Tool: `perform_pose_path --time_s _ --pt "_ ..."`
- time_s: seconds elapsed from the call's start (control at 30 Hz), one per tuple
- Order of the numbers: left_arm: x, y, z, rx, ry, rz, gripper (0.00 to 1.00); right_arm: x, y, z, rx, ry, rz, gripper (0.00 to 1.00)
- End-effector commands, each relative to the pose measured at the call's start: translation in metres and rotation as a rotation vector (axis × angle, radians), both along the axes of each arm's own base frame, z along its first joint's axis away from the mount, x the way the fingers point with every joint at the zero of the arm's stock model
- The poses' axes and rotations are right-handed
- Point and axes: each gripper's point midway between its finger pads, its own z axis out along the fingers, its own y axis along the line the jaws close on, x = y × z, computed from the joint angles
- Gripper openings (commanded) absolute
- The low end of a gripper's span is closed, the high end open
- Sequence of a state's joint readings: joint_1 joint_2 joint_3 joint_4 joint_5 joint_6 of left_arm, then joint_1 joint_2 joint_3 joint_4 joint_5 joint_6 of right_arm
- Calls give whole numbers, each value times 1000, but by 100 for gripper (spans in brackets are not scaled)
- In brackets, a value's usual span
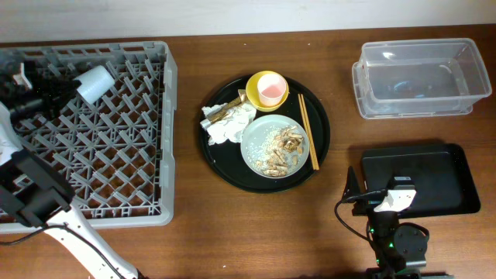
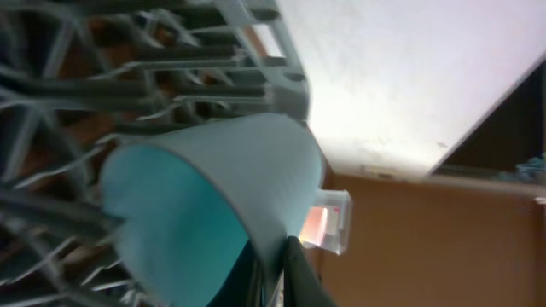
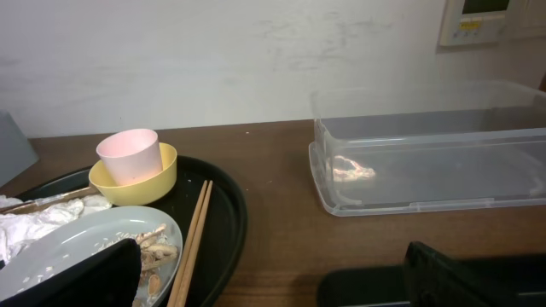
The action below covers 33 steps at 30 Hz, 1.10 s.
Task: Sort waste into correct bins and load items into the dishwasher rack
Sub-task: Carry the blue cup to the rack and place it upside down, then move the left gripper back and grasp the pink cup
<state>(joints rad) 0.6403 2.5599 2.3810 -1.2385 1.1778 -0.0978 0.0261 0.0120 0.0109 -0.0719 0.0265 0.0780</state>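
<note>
Left wrist view showed your left claw [image 2: 275,275] clamped on the blue cup [image 2: 205,196] at its rim, cup tilted over the rack [image 2: 286,85] just beyond the claw. Released there, it could have rolled or landed sideways. Your right claw [image 3: 273,286] gaped empty.

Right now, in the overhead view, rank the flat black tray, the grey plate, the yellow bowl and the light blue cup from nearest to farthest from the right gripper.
From the right gripper:
1. flat black tray, directly beneath it.
2. grey plate, to its left, mid-table.
3. yellow bowl, just beyond the plate.
4. light blue cup, far left, over the dishwasher rack.
</note>
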Motion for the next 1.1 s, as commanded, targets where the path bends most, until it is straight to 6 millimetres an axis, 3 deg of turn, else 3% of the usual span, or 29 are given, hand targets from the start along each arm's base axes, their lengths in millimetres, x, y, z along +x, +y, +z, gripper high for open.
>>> perform_pose_path --time_s 0.0,0.07,0.17,0.27,0.47,0.57,0.6,0.7,0.73,0.8,0.87,0.97,1.07 --pt "-30 27 -102 220 360 51 20 0 0 -3 4 8 -6 98" --pt "-31 27 -102 218 363 50 30 0 0 -3 4 8 -6 98" --pt "-34 24 -98 206 381 46 30 0 0 -3 4 8 -6 98" --pt "-41 30 -81 259 428 51 30 0 0 -3 4 8 -6 99" --pt "-42 53 37 490 328 169 31 0 0 -3 4 8 -6 98" --pt "-36 49 93 592 176 211 35 0 0 -3 4 8 -6 98" --pt "-35 36 110 611 140 199 30 0 0 -3 4 8 -6 98" --pt "-27 -3 135 658 61 127 30 0 0 -3 4 8 -6 98" --pt "-23 -26 146 681 20 85 39 0 0 -3 4 8 -6 98" --pt "-16 -80 164 724 -54 -14 45 0 0 -3 4 8 -6 98" --pt "-8 -145 164 810 -110 -151 51 0 0 -3 4 8 -6 98" --pt "-3 -239 148 1001 -135 -313 52 0 0 -3 4 8 -6 98" --pt "4 -309 140 1110 -220 -389 52 0 0 -3 4 8 -6 98"
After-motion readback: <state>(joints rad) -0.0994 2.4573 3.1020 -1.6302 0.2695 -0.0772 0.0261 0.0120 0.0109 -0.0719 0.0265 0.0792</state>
